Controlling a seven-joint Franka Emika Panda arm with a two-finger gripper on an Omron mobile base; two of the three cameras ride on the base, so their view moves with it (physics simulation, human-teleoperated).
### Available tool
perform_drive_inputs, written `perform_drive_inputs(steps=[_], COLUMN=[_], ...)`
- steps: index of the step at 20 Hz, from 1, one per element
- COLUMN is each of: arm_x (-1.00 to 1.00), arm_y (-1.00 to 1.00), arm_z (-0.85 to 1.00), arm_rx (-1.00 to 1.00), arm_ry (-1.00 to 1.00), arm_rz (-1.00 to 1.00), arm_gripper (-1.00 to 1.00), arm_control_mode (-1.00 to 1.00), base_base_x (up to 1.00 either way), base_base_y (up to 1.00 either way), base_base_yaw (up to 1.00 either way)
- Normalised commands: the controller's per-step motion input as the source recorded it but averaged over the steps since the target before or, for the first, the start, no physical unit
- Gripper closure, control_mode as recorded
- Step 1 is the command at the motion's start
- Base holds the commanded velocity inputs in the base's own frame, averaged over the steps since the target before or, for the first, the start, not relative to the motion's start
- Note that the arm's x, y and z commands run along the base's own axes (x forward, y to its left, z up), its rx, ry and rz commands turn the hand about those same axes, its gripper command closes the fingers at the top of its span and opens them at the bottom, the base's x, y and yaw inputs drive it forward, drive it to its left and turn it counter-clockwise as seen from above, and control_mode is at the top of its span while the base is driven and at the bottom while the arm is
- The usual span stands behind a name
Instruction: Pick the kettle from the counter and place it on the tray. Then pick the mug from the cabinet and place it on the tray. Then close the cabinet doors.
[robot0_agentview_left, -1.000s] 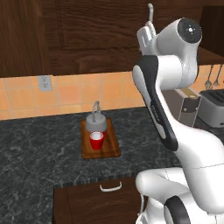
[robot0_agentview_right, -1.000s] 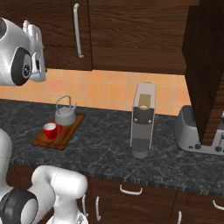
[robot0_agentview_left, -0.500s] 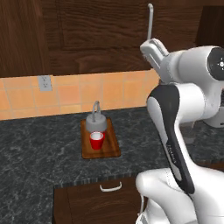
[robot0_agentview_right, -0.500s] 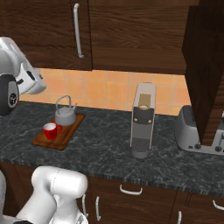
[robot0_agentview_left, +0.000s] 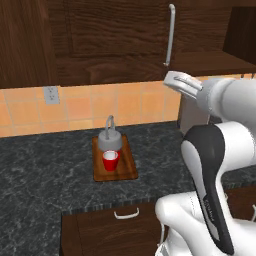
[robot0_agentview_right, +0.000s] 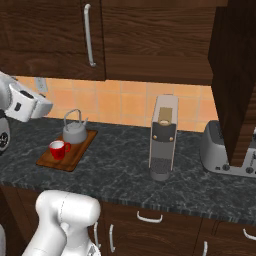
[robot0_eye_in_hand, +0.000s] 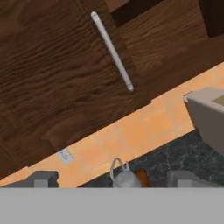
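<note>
**Desk:** What's the scene, biggest thing first?

**Arm:** KITCHEN — The dark wood cabinet (robot0_agentview_right: 150, 40) runs along the wall above the tray (robot0_agentview_right: 75, 155). Its left door (robot0_agentview_right: 45, 35) sits shut directly above the tray, its silver bar handle (robot0_agentview_right: 89, 35) upright. The right door (robot0_agentview_right: 235, 75) stands swung out into the room, far to the right of the tray and above the grey toaster (robot0_agentview_right: 220, 150).

**Desk:** And on the counter (robot0_agentview_left: 45, 180)?

**Arm:** The tray lies flat on the stone. The kettle (robot0_agentview_left: 109, 140) stands on its back half, wire handle up. The red mug (robot0_agentview_left: 111, 160) stands upright on it too, just in front of the kettle. By my reading, both placements are done and only the doors remain.

**Desk:** Where's your gripper (robot0_agentview_left: 172, 79)?

**Arm:** Raised above and to the right of the tray, jaws spread wide, holding nothing. It faces the shut door's handle, which runs slantwise in the hand view because my wrist is rolled.

**Desk:** So what does the next move turn on?

**Arm:** The open door lies well off to my right, much farther from the tray than I am. Its long axis is vertical, and it juts out from the cabinet toward the room. I judge it needs a push on its outer face to swing it back toward the tray side.
</note>
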Motion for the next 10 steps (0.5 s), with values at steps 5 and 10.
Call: perform_drive_inputs(steps=[5,10], arm_x=[-0.48,-0.49], arm_y=[-0.01,0.00], arm_z=[0.00,0.00], arm_rx=[-0.36,-0.38], arm_ry=[0.00,0.00], arm_rz=[0.06,0.07], arm_gripper=[-1.00,-1.00], arm_control_mode=[-1.00,-1.00], base_base_x=[0.00,0.00], base_base_y=[0.00,0.00], base_base_yaw=[0.00,0.00])
